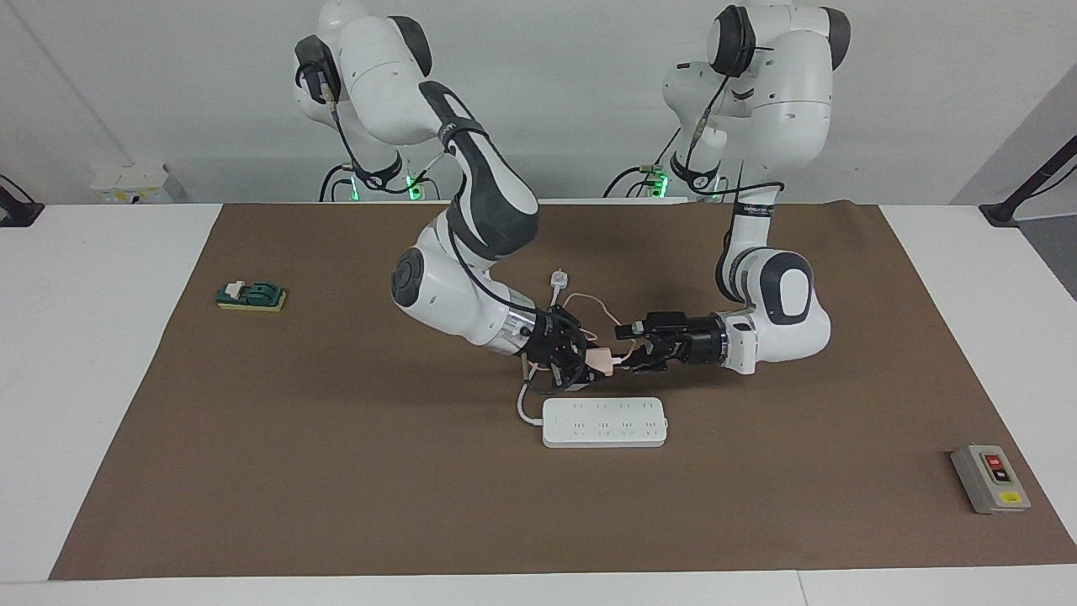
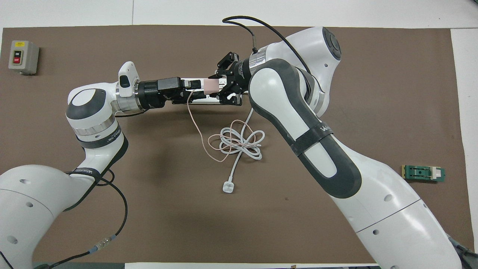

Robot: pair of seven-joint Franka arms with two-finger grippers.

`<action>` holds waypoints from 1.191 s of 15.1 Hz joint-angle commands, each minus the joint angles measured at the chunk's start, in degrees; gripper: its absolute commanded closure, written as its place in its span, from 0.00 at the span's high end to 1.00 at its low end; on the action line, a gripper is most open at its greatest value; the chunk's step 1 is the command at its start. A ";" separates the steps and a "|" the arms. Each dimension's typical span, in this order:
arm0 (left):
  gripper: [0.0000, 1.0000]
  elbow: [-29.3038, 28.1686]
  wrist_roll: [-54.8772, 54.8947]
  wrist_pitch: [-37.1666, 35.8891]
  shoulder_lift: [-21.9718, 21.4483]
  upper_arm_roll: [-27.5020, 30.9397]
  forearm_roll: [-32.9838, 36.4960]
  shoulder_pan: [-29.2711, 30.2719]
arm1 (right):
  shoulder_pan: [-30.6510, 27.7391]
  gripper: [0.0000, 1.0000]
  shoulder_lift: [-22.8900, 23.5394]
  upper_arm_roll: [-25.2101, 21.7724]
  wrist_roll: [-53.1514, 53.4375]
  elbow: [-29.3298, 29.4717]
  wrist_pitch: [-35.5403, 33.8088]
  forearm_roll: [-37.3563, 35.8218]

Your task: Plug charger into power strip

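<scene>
Your right gripper [image 1: 589, 360] holds the charger [image 1: 599, 360] in closed fingers, raised over the strip [image 1: 604, 422]. Your left gripper [image 1: 633, 345] reaches in level, meeting the charger; its fingers are open.

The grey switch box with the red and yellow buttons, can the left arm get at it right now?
Probably yes, but not freely: the switch box sits at the left arm's end of the table with bare mat around it, yet the left gripper is at the charger above the power strip.

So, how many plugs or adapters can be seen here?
2. The pink charger is up between the right gripper and left gripper, over the power strip. The white plug lies nearer the robots.
</scene>
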 commanded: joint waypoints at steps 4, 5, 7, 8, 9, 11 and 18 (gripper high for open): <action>1.00 -2.74 5.21 4.90 -1.68 0.34 -1.19 -2.25 | 0.24 0.00 1.81 -0.24 1.62 3.34 0.48 0.70; 1.00 -2.74 5.21 4.90 -1.59 0.34 -1.19 -2.51 | 0.24 0.00 1.81 -0.16 1.62 3.25 0.48 0.70; 1.00 -2.22 5.12 4.99 -1.50 0.34 -1.19 -2.51 | 0.32 0.00 1.81 -0.15 1.62 3.34 0.48 0.70; 1.00 -2.21 5.12 4.99 -1.50 0.34 -1.19 -2.51 | 0.33 0.00 1.81 -0.15 1.62 3.25 0.48 0.70; 1.00 -2.30 5.04 4.99 -1.41 0.26 -1.27 -2.51 | 0.33 0.00 1.81 -0.15 1.62 3.34 0.57 0.70; 1.00 -2.13 5.04 4.90 -1.15 0.17 -1.71 -2.51 | 0.33 0.00 1.81 -0.15 1.62 3.34 0.57 0.70; 1.00 0.68 4.77 6.83 0.52 0.17 -4.35 -3.04 | 1.03 0.00 1.81 -0.15 1.53 3.25 0.92 0.70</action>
